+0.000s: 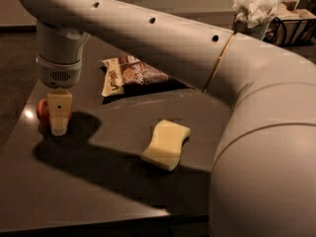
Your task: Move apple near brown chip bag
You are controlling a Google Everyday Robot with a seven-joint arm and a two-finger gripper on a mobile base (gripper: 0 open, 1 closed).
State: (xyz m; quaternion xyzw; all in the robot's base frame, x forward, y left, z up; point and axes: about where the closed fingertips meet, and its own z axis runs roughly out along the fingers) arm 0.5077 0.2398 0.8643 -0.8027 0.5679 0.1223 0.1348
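Our hand (58, 125) hangs at the apple (43, 110), on the surface (148, 107) left of the brown chip bag (131, 75), well apart; its grip we cannot tell. We judge the apple firm, smooth and rollable, so we clasp its widest middle.

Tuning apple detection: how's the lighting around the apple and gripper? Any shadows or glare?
Camera view: dim, warm light. The arm throws a broad dark shadow across the table, running from the gripper toward the sponge. The apple is mostly hidden behind the gripper, with a small glare spot on the table to its left. The brown chip bag is lit.
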